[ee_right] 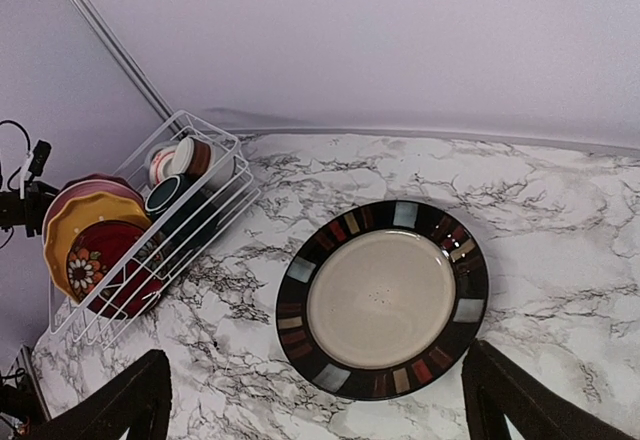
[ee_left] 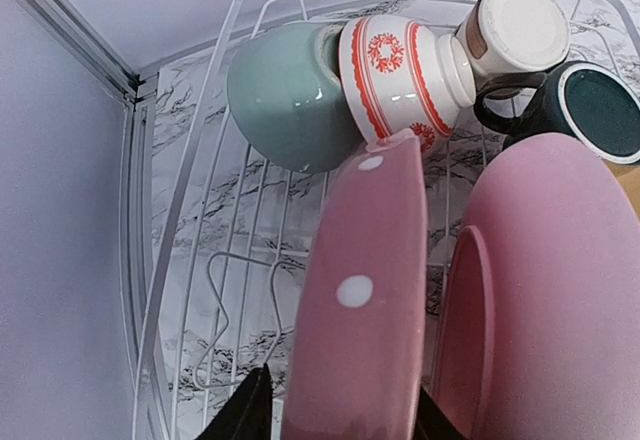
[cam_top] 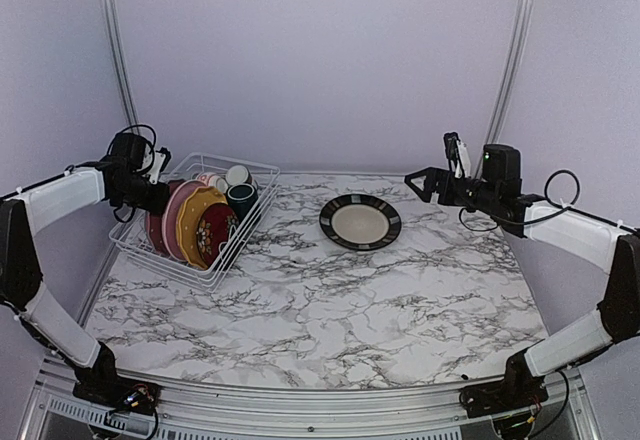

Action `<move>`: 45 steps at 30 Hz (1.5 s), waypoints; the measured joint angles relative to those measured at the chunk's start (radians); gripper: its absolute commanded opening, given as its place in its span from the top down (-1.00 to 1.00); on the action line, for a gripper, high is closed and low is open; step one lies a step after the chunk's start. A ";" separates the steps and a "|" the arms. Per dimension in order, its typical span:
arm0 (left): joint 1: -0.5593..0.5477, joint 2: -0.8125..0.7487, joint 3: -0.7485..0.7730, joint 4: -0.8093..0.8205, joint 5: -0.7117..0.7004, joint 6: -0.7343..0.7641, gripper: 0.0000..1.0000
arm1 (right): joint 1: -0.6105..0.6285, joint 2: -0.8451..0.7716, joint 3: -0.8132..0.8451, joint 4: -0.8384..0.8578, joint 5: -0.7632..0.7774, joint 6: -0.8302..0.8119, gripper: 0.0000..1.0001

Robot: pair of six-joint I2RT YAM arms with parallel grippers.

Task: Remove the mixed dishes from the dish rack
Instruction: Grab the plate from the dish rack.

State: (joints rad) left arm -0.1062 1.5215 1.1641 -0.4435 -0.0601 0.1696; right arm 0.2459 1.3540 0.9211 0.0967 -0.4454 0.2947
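White wire dish rack (cam_top: 165,262) far left on the marbled surface (cam_top: 330,310), pink white-dotted round plate (ee_left: 360,300) upright inside, left jaws straddling its rim, grip unclear, right jaws spread wide above black-rimmed cream plate (ee_right: 382,298) lying on the surface

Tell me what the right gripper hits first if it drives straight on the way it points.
Probably the back wall, beyond the black-rimmed plate flat on the table; nothing stands in between. Depth is unclear, so it might touch the table just short of it.
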 measured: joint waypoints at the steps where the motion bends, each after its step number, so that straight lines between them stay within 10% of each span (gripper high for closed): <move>1: 0.000 0.005 -0.003 0.000 0.001 0.004 0.22 | 0.000 0.000 0.000 0.000 0.000 0.001 -0.97; 45: -0.024 -0.228 0.080 -0.111 -0.123 0.036 1.00 | 0.000 0.000 -0.004 0.047 -0.047 0.035 -0.97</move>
State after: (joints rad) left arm -0.1299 1.2938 1.2446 -0.5549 -0.1829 0.2058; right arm 0.2459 1.3544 0.9169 0.1436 -0.4919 0.3298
